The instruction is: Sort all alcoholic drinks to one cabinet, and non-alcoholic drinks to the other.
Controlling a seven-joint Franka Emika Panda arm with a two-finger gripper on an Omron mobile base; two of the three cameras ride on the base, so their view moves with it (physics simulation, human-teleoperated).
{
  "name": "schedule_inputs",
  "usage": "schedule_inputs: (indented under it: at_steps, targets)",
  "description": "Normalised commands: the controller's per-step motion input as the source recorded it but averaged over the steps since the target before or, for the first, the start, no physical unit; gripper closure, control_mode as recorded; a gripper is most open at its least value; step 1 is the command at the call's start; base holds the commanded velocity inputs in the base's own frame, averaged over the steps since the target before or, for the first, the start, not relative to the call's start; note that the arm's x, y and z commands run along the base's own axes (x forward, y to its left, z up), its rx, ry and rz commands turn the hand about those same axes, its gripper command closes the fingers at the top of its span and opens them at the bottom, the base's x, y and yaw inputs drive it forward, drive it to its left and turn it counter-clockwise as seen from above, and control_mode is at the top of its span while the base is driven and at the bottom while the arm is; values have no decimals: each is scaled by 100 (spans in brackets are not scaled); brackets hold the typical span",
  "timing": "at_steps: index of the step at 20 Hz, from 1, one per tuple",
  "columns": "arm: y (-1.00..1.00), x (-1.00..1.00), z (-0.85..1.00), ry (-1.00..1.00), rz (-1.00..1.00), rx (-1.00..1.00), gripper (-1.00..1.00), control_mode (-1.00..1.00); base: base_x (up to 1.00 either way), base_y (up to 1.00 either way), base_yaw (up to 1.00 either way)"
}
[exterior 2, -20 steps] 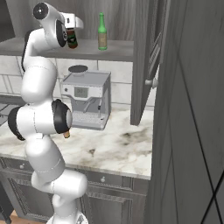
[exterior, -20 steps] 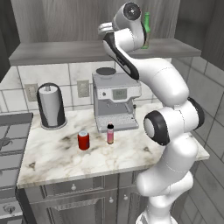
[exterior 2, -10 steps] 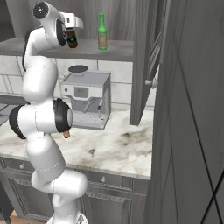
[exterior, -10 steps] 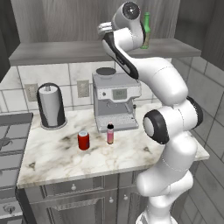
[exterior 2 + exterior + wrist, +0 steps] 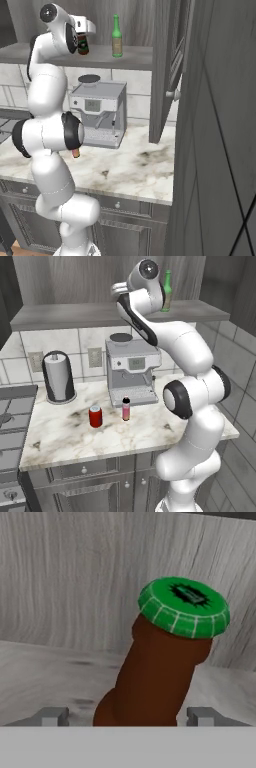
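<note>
The dark brown beer bottle (image 5: 155,672) with a green cap stands on the grey shelf floor (image 5: 135,56) of the wall cabinet. My gripper (image 5: 127,714) straddles its neck from above, open, with the fingertips (image 5: 50,716) apart from the glass. From the right base view the gripper (image 5: 83,36) sits over that brown bottle (image 5: 83,48). The green beer bottle (image 5: 116,37) stands upright on the same shelf, a little to its right, and the left base view shows that green bottle (image 5: 167,291) too. On the counter the red soda can (image 5: 95,416) and the pink bottle (image 5: 126,408) stand side by side.
A coffee machine (image 5: 131,373) stands under the shelf, behind the can and pink bottle. A paper towel holder (image 5: 59,377) is at the counter's left, with a stove (image 5: 12,416) beyond it. The cabinet's dark door (image 5: 170,75) hangs open on the right.
The jaws have spread apart and let go of the brown bottle, which stays upright on the shelf. The arm has hardly moved.
</note>
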Motion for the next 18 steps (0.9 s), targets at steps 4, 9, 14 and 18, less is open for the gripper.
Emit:
schedule_inputs:
  at_steps: [4, 9, 14, 18]
  targets:
    - [0, 11, -7, 0, 0, 1, -100, -100, 0, 0, 0]
    - [0, 13, -1, 0, 0, 1, -100, -100, 0, 0, 0]
    - [0, 13, 0, 0, 0, 1, -100, -100, 0, 0, 0]
    - [0, 2, 0, 0, -1, 0, -100, -100, 0, 0, 0]
